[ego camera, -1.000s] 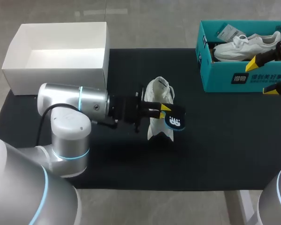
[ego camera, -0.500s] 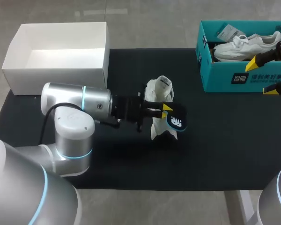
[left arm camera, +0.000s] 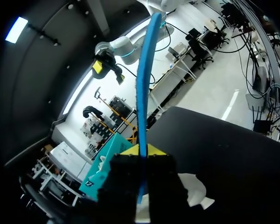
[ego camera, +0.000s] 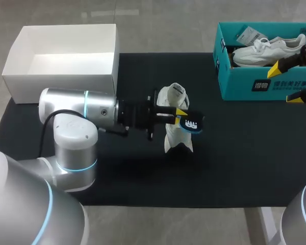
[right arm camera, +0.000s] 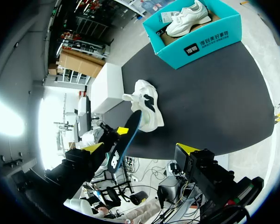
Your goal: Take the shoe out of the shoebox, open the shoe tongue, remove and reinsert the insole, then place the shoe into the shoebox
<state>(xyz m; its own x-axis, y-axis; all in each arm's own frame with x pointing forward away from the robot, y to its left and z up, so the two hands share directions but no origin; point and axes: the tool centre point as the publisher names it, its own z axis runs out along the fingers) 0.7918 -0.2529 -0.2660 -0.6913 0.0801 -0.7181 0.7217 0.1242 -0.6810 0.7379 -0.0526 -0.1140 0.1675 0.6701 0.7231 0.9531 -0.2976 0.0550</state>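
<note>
Insole [left arm camera: 143, 84] edge-on in left end effector [left arm camera: 142, 151]

On the mat [ego camera: 245, 163] the shoe [ego camera: 174, 139] stands central, the insole [ego camera: 192, 124] in the left gripper [ego camera: 180, 117] just right of it. An open box [ego camera: 66, 84] sits back left; the shoebox [ego camera: 245, 89], a second shoe [ego camera: 268, 48] inside, back right.

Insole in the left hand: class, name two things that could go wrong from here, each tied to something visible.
1. The left hand pinches the blue insole by one end only; it may bend or slip when pushed back in.
2. The white shoe stands unheld on the black mat, with the right hand off by the teal shoebox; a push might tip it.
</note>
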